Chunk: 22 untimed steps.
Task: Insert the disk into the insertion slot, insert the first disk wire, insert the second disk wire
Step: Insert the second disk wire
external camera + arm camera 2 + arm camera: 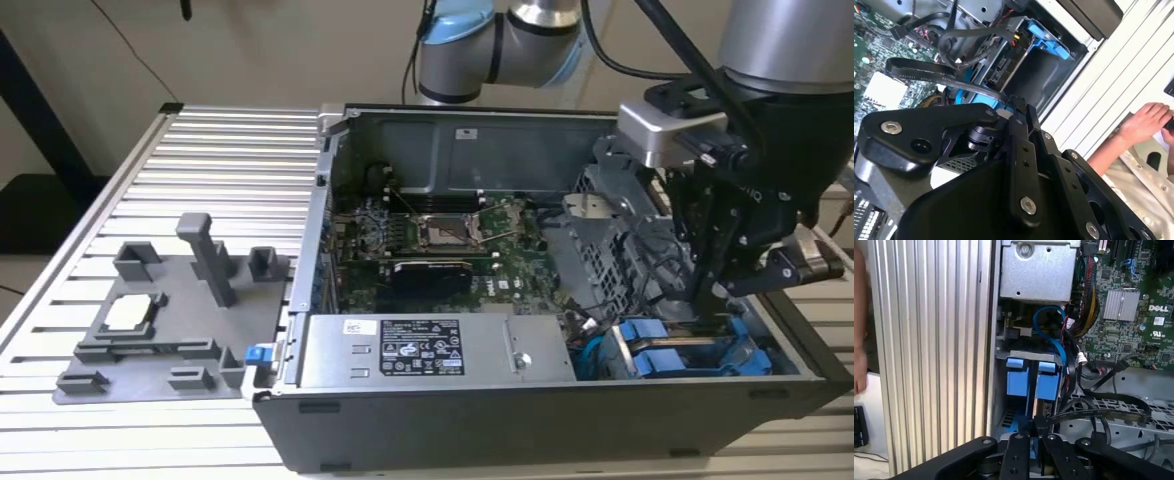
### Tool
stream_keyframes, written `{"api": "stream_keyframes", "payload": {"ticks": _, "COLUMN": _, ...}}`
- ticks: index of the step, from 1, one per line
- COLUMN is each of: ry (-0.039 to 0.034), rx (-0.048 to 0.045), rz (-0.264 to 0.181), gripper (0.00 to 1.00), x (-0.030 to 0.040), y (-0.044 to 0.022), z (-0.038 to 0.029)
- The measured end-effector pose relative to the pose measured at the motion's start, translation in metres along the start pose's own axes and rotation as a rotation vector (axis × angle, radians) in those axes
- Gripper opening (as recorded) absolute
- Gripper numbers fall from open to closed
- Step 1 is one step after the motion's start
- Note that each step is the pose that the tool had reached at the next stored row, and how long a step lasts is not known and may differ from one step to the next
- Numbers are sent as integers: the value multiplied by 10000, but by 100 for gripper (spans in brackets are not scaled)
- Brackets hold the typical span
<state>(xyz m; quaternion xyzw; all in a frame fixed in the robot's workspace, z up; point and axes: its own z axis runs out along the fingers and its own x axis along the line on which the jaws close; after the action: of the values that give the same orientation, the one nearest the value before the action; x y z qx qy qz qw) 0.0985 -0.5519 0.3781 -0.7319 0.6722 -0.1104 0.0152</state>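
Silver arm (787, 40) with pale-blue joint caps (461, 22) and a black, screw-studded gripper (1036, 426).

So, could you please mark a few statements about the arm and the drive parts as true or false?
1. The end effector grips the plug end of a flat black cable. True.
2. The blue carriers lie out on the table. False: they sit inside the computer case, just below the end effector.
3. The grey fixture is inside the case. False: it lies on the ribbed table, at the exterior view's left of the case.
4. A person's hand is in the second wrist view. True.
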Motion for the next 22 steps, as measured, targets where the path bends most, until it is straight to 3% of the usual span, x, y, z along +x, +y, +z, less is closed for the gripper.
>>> {"api": "stream_keyframes", "payload": {"ticks": 2, "ry": -344, "rx": 25, "rz": 66, "gripper": 16, "x": 2, "y": 1, "z": 1}}
{"api": "stream_keyframes", "payload": {"ticks": 4, "ry": -629, "rx": 46, "rz": 121, "gripper": 16, "x": 7, "y": 1, "z": 2}}
{"api": "stream_keyframes", "payload": {"ticks": 7, "ry": -958, "rx": 70, "rz": 188, "gripper": 16, "x": 16, "y": 1, "z": 4}}
{"api": "stream_keyframes", "payload": {"ticks": 9, "ry": -1117, "rx": 81, "rz": 221, "gripper": 16, "x": 23, "y": 0, "z": 5}}
{"api": "stream_keyframes", "payload": {"ticks": 10, "ry": -1125, "rx": 39, "rz": 218, "gripper": 16, "x": 27, "y": -9, "z": 8}}
{"api": "stream_keyframes", "payload": {"ticks": 15, "ry": -1168, "rx": -480, "rz": 183, "gripper": 16, "x": 47, "y": -94, "z": 26}}
{"api": "stream_keyframes", "payload": {"ticks": 22, "ry": -1215, "rx": -972, "rz": 148, "gripper": 16, "x": 74, "y": -211, "z": 50}}
